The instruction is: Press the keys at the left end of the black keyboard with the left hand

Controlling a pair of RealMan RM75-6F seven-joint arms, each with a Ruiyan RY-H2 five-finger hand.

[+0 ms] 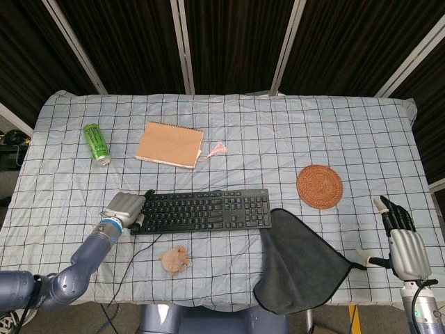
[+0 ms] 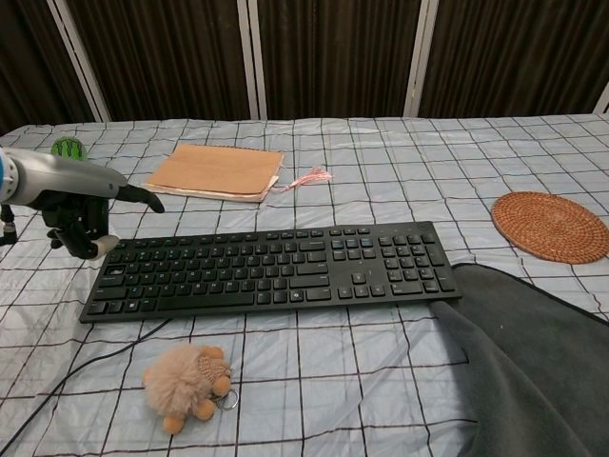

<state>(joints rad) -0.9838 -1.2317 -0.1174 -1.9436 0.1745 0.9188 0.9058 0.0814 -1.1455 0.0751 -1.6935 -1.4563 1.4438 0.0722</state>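
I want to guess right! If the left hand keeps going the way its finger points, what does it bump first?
Probably the keyboard: the left hand points across its left end, seemingly just above the keys.

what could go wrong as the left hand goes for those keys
1. The left hand hangs at the very left edge of the black keyboard, so a press may land off the end or only clip the corner keys.
2. A sideways push could slide the keyboard toward the dark cloth lying at its right end.
3. The keyboard cable runs out under the left end, near the plush toy; the arm might snag it.
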